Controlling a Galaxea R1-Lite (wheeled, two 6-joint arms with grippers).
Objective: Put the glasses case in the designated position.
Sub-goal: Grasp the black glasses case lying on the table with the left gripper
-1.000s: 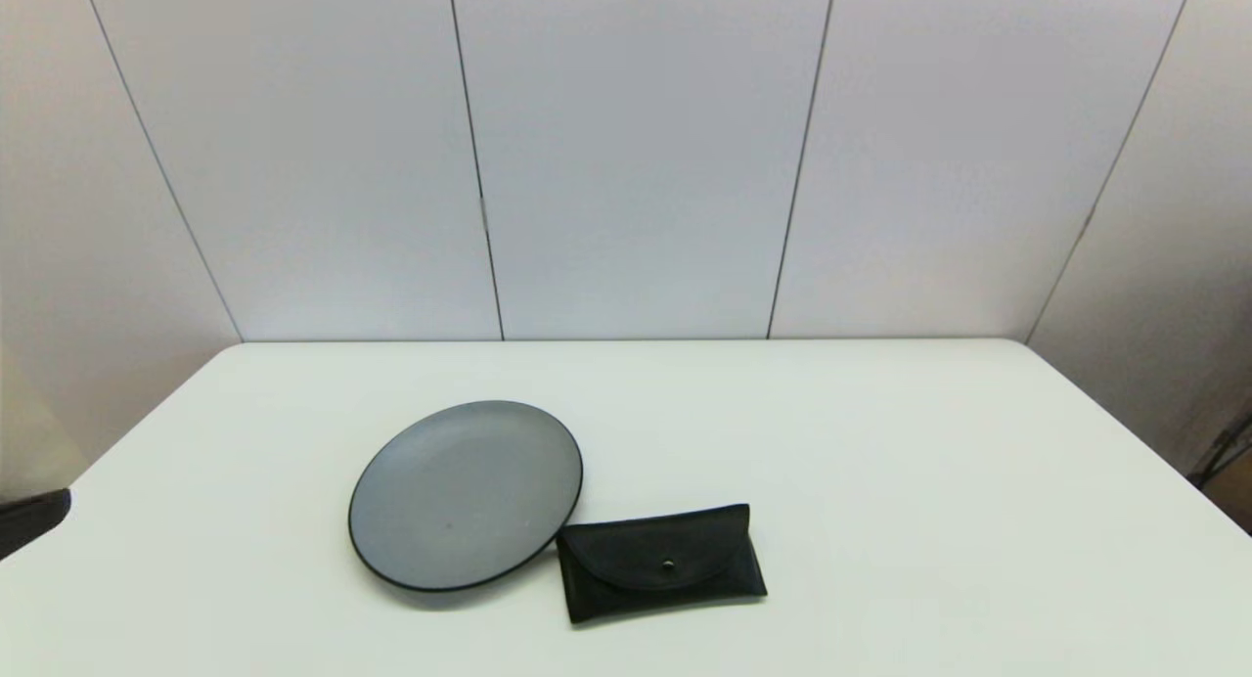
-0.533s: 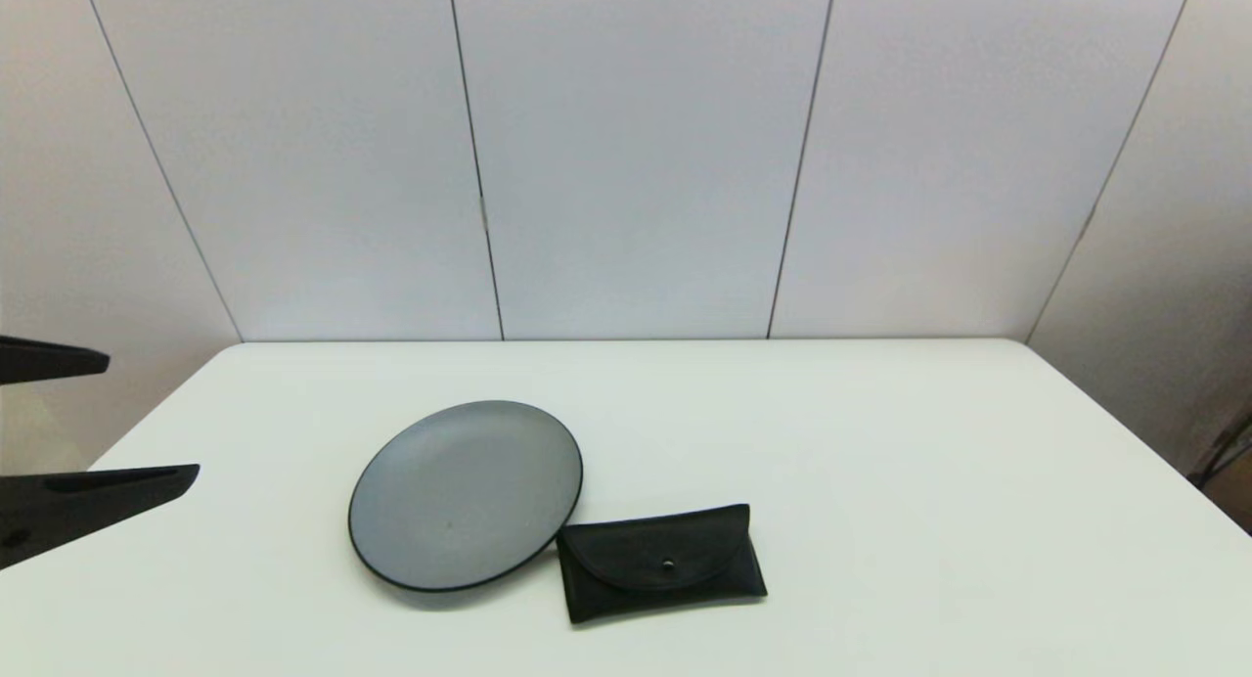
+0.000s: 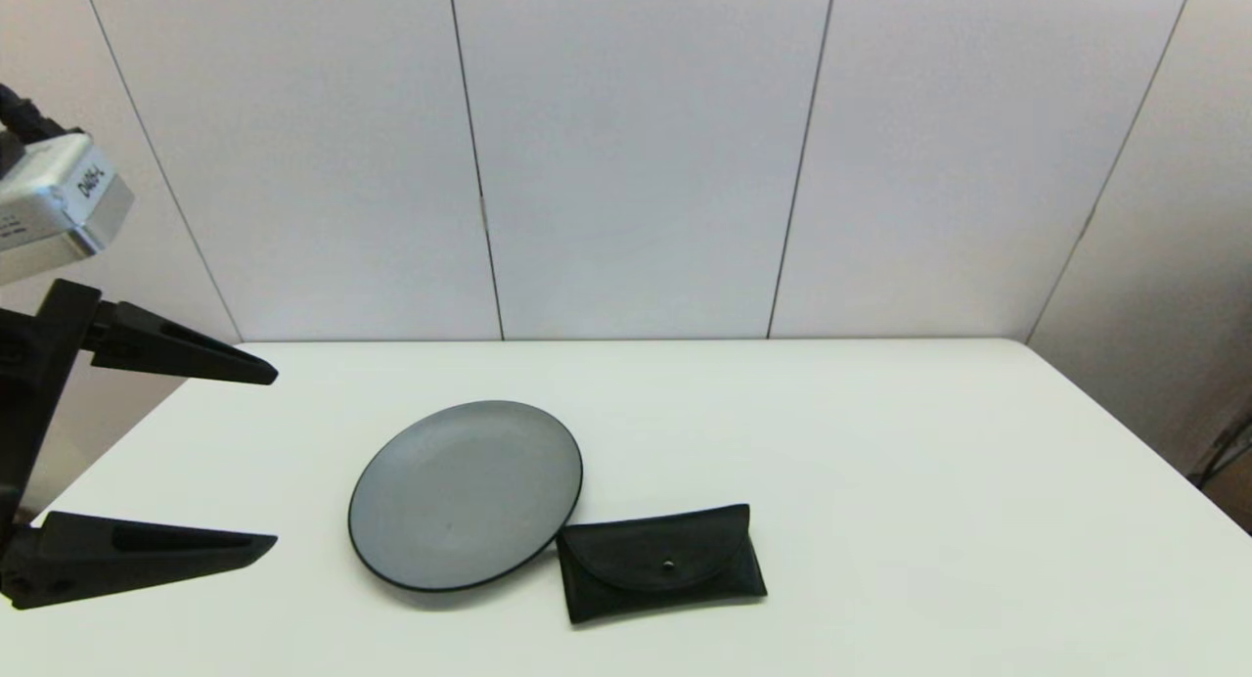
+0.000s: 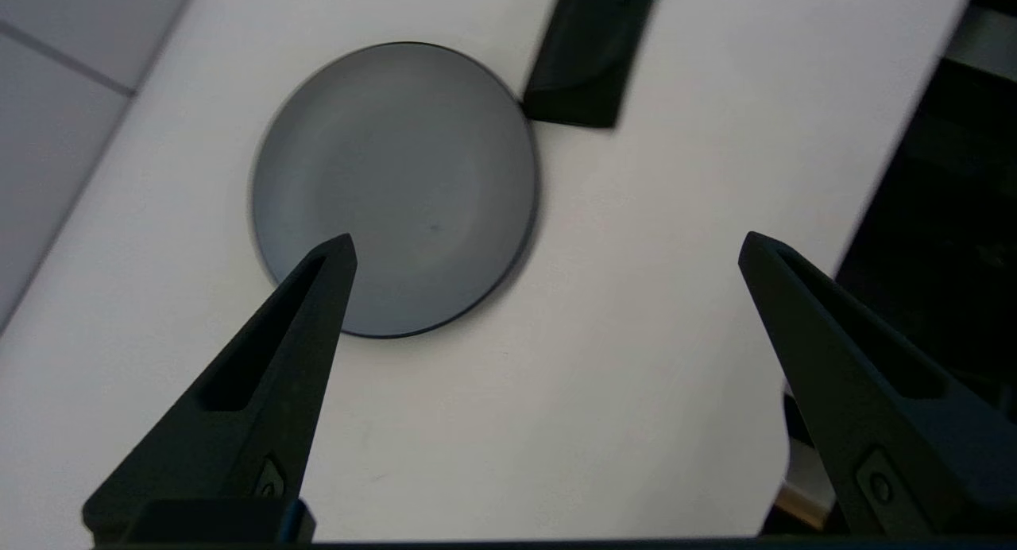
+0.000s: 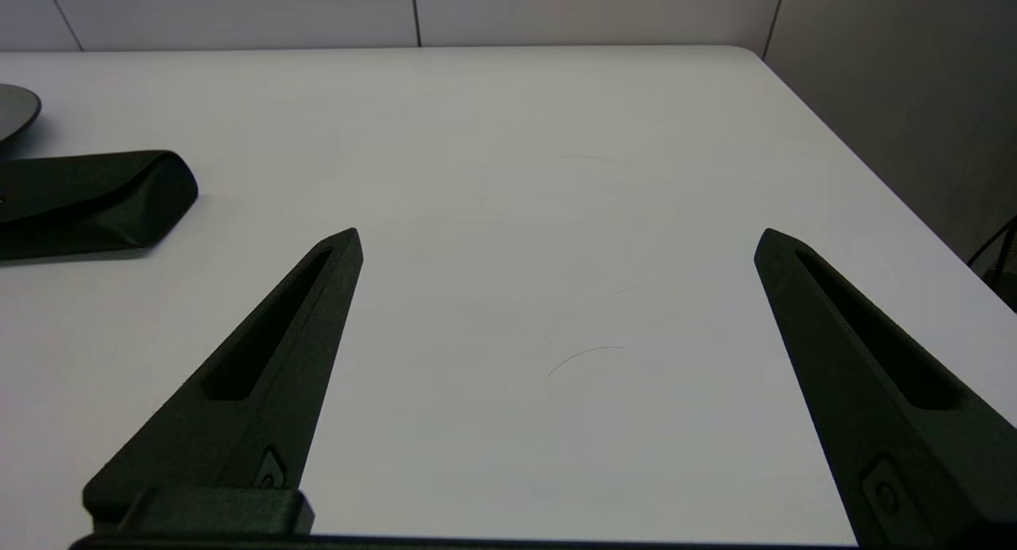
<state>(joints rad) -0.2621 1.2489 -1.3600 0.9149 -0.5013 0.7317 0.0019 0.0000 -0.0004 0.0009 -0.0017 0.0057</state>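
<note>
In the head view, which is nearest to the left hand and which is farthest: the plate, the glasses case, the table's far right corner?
From the left hand, open at the table's left edge:
1. The plate, just to its right.
2. The glasses case, right of the plate, at its rim.
3. The table's far right corner, across the table.

The white bench (image 3: 880, 442) carried two things on its plain top. A round grey plate (image 3: 466, 494) with a black rim sat left of the middle, a little nearer the far edge than the near one. Just right of it lay the glasses case (image 3: 661, 563), a small black pouch, flat with its curved flap and snap button facing up, one corner touching or nearly touching the plate's rim. The pouch sat slightly skewed to the bench's near edge.
</note>
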